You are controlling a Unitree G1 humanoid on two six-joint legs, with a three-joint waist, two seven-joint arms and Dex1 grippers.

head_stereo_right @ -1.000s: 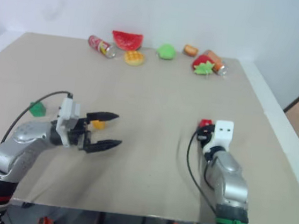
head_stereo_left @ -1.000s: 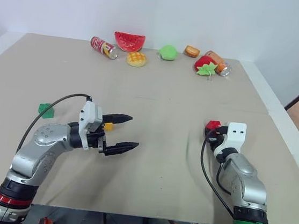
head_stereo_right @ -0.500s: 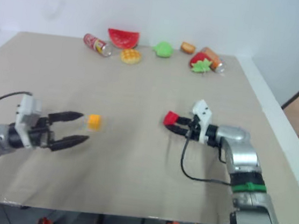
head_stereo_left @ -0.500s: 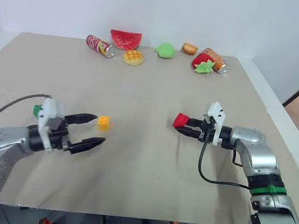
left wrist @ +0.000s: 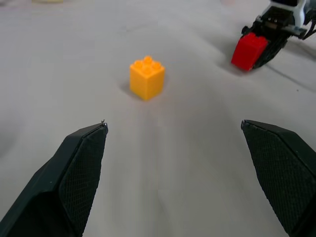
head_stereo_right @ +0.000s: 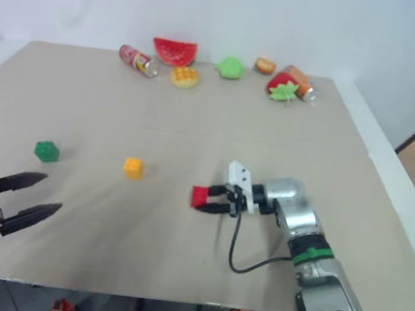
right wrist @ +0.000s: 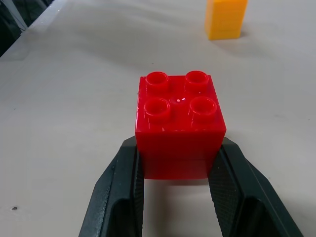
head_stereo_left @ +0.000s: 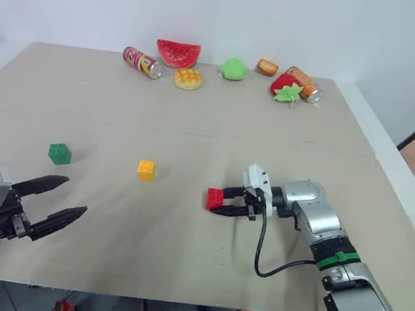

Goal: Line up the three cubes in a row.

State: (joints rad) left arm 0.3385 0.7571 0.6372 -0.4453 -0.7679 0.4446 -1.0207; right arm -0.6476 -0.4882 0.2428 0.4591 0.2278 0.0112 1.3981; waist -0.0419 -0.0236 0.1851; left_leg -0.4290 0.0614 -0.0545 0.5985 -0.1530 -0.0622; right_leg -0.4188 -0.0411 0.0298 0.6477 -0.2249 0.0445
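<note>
Cubes are three on the beige bench. The red cube is near the middle of the bench, gripped at its lower sides by the two black fingers of the right tool, studs facing up. It sits at the bench surface or very close to it; I cannot tell if it touches. The yellow-orange cube stands alone on the bench to the left of the red one and a little farther from the robot, apart from it. The green cube stands farther left again, well apart from the yellow-orange one. So the three lie roughly across the bench from left to right, but the red one is nearer to the robot than the other two.

The left tool is at the near left corner, its fingers spread wide and holding nothing, pointing toward the yellow-orange cube.

At the far edge lie toy foods: a watermelon slice, a can, a strawberry.
</note>
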